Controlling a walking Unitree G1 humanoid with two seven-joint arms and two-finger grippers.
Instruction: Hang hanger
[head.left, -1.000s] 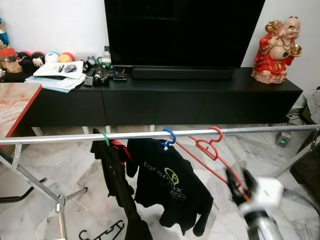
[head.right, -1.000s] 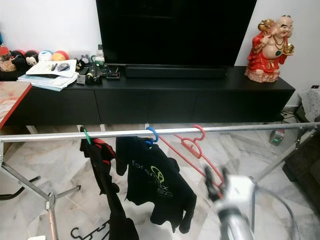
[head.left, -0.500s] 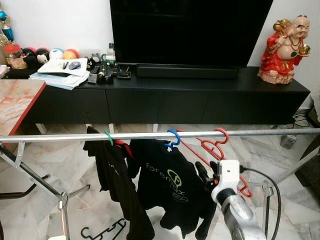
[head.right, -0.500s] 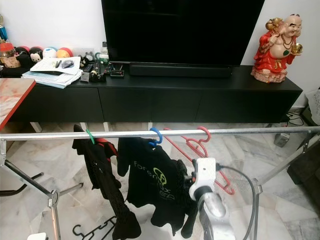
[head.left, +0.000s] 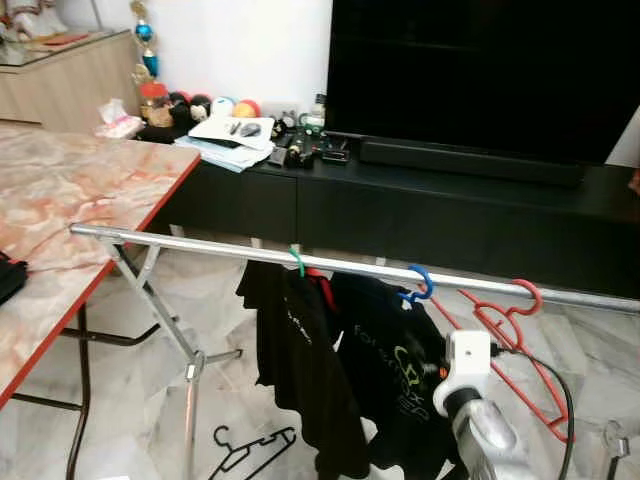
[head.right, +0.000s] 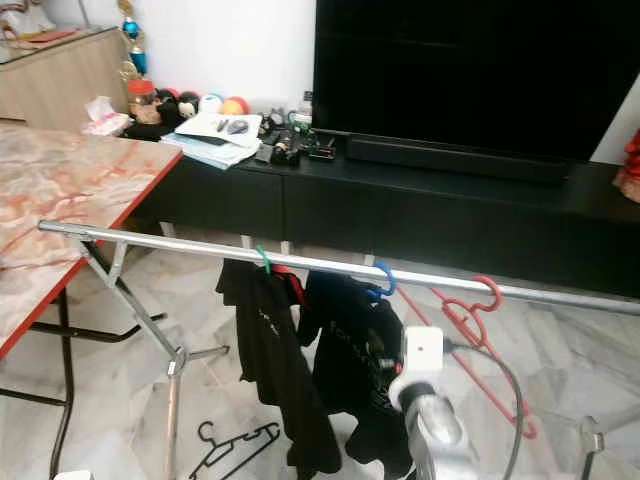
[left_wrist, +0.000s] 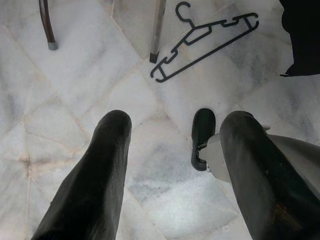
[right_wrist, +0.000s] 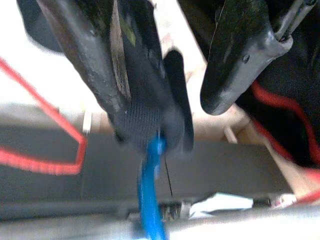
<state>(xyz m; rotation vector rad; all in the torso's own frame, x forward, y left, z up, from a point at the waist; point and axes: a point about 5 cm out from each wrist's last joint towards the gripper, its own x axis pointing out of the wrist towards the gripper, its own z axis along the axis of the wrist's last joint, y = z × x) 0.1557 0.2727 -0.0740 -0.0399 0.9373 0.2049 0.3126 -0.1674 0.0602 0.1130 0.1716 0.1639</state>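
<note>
A red hanger (head.left: 519, 309) hangs free by its hook on the silver rail (head.left: 200, 243), at its right end. Left of it a blue hook (head.left: 421, 284) carries a black printed T-shirt (head.left: 385, 360), and a green hook (head.left: 297, 263) carries a dark garment (head.left: 300, 370). My right arm's white wrist (head.left: 468, 365) is raised in front of the T-shirt. In the right wrist view the right gripper (right_wrist: 187, 107) is open, close under the blue hook (right_wrist: 150, 200), amid black cloth. My left gripper (left_wrist: 177, 122) hangs open over the floor. A black hanger (left_wrist: 205, 40) lies there.
A marble-topped table with a red edge (head.left: 70, 200) stands at the left, close to the rail's end. The rack's folding legs (head.left: 160, 310) spread below. A long black TV cabinet (head.left: 400, 200) with clutter runs behind. My own foot (left_wrist: 202, 137) is on the marble floor.
The camera has swung left, bringing the table into view. My right gripper has let go of the red hanger's lower end and moved left to the black T-shirt; the hanger now hangs free.
</note>
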